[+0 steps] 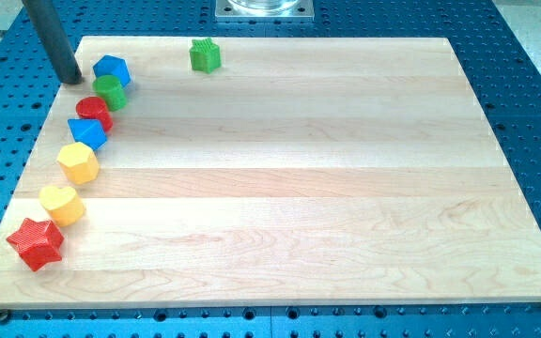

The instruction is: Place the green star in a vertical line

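Note:
The green star [206,54] sits alone near the view's top edge of the wooden board [289,178], left of centre. My tip [70,79] rests at the board's top left, just left of a blue block [113,69]. From that blue block a slanted line of blocks runs down the view's left side: a green round block [111,91], a red round block [94,111], a blue block [88,132], a yellow hexagon [79,162], a yellow heart [62,204] and a red star [36,243]. The green star is about a hundred pixels right of this line's top.
The board lies on a blue perforated table [524,66]. A metal mount [265,9] shows at the view's top centre.

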`<action>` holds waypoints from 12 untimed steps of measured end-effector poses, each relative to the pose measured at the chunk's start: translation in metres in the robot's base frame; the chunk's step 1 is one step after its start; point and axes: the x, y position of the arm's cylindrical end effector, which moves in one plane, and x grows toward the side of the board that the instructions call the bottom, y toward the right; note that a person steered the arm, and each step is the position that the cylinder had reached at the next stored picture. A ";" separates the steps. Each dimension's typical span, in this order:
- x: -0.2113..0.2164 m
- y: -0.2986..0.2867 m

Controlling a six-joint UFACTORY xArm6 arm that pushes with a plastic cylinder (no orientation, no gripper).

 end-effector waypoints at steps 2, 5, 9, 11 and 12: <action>0.002 0.052; -0.042 0.114; -0.009 0.257; -0.042 0.256; -0.047 0.226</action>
